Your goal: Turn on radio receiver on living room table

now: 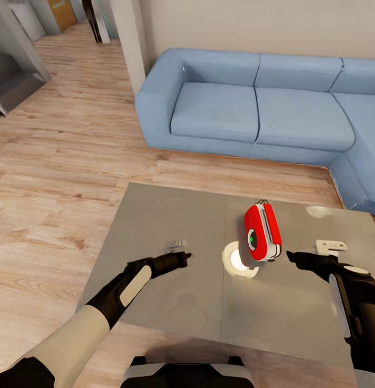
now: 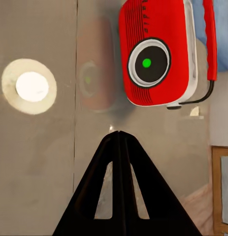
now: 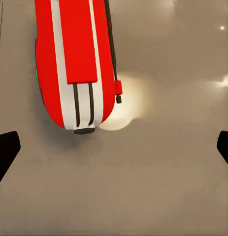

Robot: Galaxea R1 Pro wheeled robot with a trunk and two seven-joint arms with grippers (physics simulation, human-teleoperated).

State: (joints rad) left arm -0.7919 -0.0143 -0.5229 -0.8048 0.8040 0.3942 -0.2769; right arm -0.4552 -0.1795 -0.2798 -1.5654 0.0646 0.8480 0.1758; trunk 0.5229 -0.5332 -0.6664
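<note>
- Head view showed the radio receiver point(image 1: 262, 231) standing on its edge on the glossy grey bench point(image 1: 155, 226), between the two claws, with its dial face turned toward the left claw point(image 1: 185, 256) and its white-banded edge toward the right claw point(image 1: 293, 258).
- Behind the bench stood the light blue sofa point(image 1: 252, 108) on the wood plank floor point(image 1: 58, 156), so the robot was in the living room and at the right bench.
- Left claw was pinched to a narrow point: in the left wrist view its two fingers point(image 2: 101, 196) met at the tip, aimed at the bench surface just short of the radio receiver point(image 2: 153, 54) and apart from it.
- A green dot glowed at the centre of the dial point(image 2: 147, 62), ahead of the left claw and off to one side of its line.
- Right claw stood wide, its fingertips point(image 3: 5, 147) at the far edges of the right wrist view, with the radio receiver point(image 3: 77, 59) ahead of the gap and untouched.
- By my judgement the step in hand was drawing the claws back after pressing the dial.
- Next move would call for drawing the left claw further away from the radio, with no more pressing.
</note>
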